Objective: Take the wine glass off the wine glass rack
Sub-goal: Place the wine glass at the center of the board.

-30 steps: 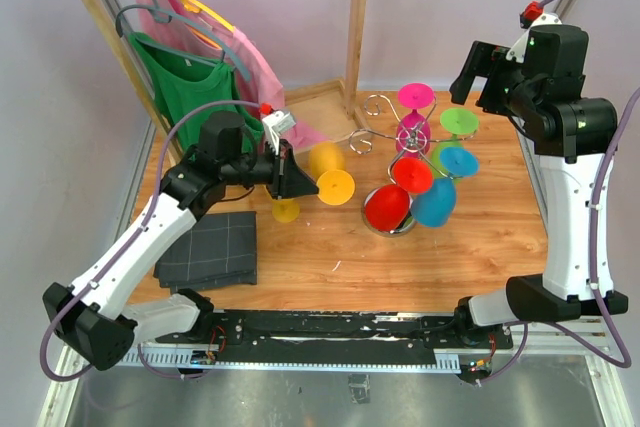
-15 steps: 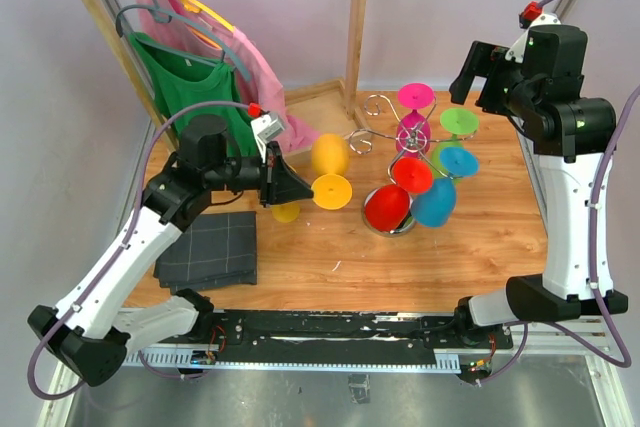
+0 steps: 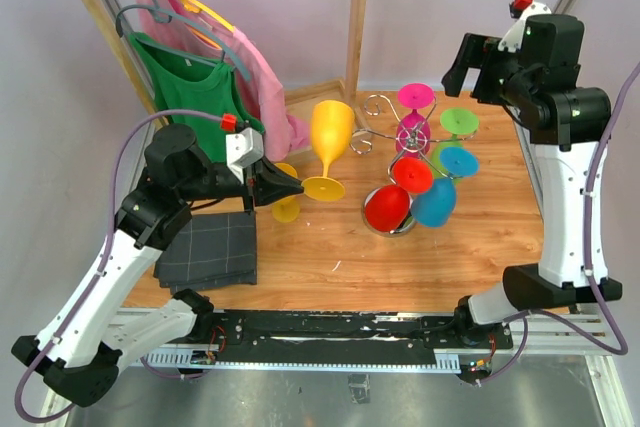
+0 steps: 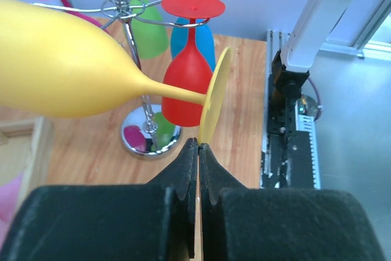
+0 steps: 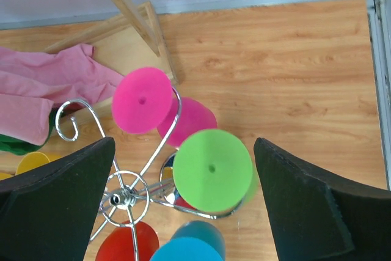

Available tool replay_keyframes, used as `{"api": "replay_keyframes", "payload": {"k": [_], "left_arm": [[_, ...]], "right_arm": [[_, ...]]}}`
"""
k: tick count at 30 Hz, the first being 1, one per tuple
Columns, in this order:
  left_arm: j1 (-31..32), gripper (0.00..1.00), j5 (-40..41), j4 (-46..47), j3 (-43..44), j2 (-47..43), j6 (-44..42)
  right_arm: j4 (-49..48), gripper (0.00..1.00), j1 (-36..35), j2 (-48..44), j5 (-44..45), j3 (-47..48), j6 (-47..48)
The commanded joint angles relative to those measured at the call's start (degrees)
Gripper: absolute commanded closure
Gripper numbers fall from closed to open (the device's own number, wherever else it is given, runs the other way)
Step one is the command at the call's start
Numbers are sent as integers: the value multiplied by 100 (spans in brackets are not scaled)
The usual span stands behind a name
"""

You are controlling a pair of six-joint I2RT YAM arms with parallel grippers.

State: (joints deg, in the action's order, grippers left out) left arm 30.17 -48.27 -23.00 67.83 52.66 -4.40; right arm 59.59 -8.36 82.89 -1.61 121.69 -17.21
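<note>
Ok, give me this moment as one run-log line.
left gripper: shut on yellow wine glass foot, held clear of rack | right gripper: open, above rack

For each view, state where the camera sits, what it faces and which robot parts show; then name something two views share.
Top external: above, behind the bases, looking down at the table; left arm and right arm show.
Left wrist: on the left arm, looking along the shut left gripper at the yellow wine glass pinched by its foot.
Right wrist: above the wine glass rack, looking down; the open right gripper frames it.
Shared: both wrist views show the rack.
</note>
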Motion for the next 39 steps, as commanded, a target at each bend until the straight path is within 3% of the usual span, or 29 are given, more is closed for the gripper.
{"api": "replay_keyframes", "payload": {"k": [1, 7, 13, 20, 24, 31, 39], "left_arm": [[23, 100, -269, 244, 81, -103, -1261], [59, 100, -385, -55, -127, -147, -2757], [59, 100, -334, -513, -374, -258, -4073], [112, 100, -161, -761, -675, -320, -5262], [179, 100, -40, -781, -781, -383, -5824], [226, 100, -13, -846, -851, -495, -6172], [235, 100, -26, -847, -881, -593, -6271]], "right_arm": [[-56, 1, -100, 520, -952, 934, 441], [-48, 2, -134, 1281, -2771, 1939, 445], [-448, 0, -180, 1041, -4054, 1451, 371], [-282, 9, -363, 746, -5234, 1184, 378], [297, 13, -915, 750, -5369, 1208, 715], [1223, 23, -2141, 1168, -4608, 1597, 1303], [1412, 26, -2270, 1171, -4589, 1544, 1351]]}}
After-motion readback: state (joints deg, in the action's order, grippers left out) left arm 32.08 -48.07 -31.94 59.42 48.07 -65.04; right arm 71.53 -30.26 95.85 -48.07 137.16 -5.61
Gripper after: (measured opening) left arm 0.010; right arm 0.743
